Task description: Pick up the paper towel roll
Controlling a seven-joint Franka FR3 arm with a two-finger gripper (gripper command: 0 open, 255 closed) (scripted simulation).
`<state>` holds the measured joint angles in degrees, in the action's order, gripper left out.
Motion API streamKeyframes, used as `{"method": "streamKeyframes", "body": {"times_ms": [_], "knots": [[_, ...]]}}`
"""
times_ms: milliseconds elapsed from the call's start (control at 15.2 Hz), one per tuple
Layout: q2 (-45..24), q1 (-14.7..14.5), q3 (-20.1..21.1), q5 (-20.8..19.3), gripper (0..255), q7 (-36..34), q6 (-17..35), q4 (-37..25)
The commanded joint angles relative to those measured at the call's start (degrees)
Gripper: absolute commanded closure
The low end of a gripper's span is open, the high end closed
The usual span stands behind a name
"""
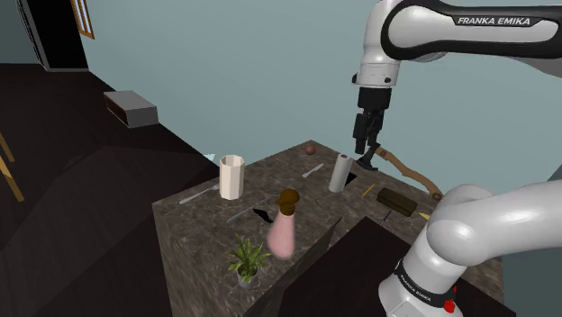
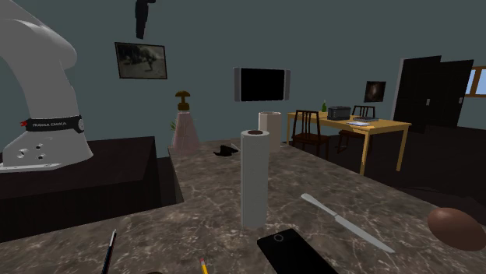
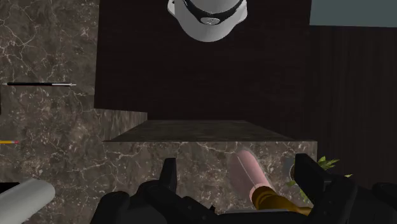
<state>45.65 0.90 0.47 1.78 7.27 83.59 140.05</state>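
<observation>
The paper towel roll (image 1: 340, 173) is a tall, slim cylinder, plain pale grey-white, standing upright on its end on the dark marbled desk (image 1: 207, 225). In the second exterior view the roll (image 2: 254, 179) shows a dark brownish top end. It stands free, with a knife (image 2: 343, 222) near one side and a black phone (image 2: 296, 253) lying close by its base.

This is a home, by the look of it a living and dining room. Blue-grey walls carry a flat television (image 2: 262, 84) and a framed picture (image 2: 141, 61). A yellow wooden dining table (image 2: 387, 124) stands with dark chairs (image 2: 308, 128) near a dark door (image 2: 420, 89). The marble-patterned tabletop (image 2: 195, 222) bears household things: a pink soap dispenser (image 2: 184, 121), a table knife (image 2: 346, 224) and a small potted plant (image 1: 247, 259).
</observation>
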Motion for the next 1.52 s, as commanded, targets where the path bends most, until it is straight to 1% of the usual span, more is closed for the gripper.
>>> {"method": "streamKeyframes", "body": {"times_ms": [0, 396, 792, 1122, 1452], "knots": [[0.0, 0.0, 0.0, 0.0, 0, 0.0, 0.0, 0.0], [-5.6, 2.5, -5.5, -5.0, 0, 6.2, 9.5, 2.4], [-13.9, 4.6, -11.1, -8.7, 0, 12.0, 19.2, 2.1], [-22.5, 5.9, -15.5, -10.0, 0, 17.0, 27.0, -0.4], [-32.2, 6.6, -19.6, -9.2, 0, 22.4, 33.8, -4.7]]}}
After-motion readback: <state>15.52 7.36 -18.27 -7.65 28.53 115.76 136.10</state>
